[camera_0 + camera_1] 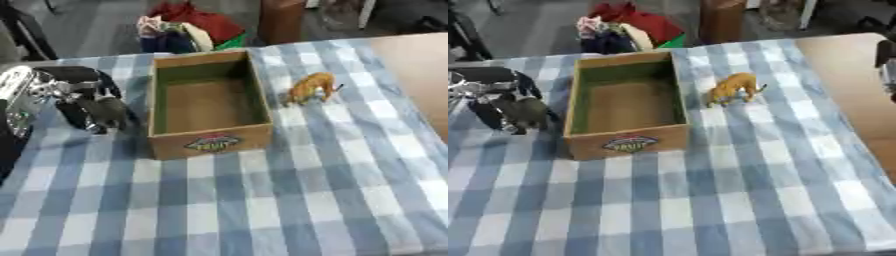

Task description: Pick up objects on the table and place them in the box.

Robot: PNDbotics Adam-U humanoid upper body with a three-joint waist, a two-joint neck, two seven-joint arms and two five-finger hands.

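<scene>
Wooden box, open-topped and empty, sat mid-table on checked cloth. Just left of it hung the left hand, low over the cloth, fingers curled round a grey toy. Right of the box and slightly farther stood an orange toy, apart, on thin legs. Judged light, stiff, somewhat slick; best pinched across the body. Right hand barely showed at the far right edge; its state could not be told.

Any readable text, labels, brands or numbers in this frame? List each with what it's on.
Box front label: a colourful oval sticker on the near wall of the wooden box; its lettering reads "FRUIT".
Orange toy animal: no markings visible.
Checked tablecloth: no text.
Left hand, holding a dark object: no legible markings.
Nothing else carries readable text.
</scene>
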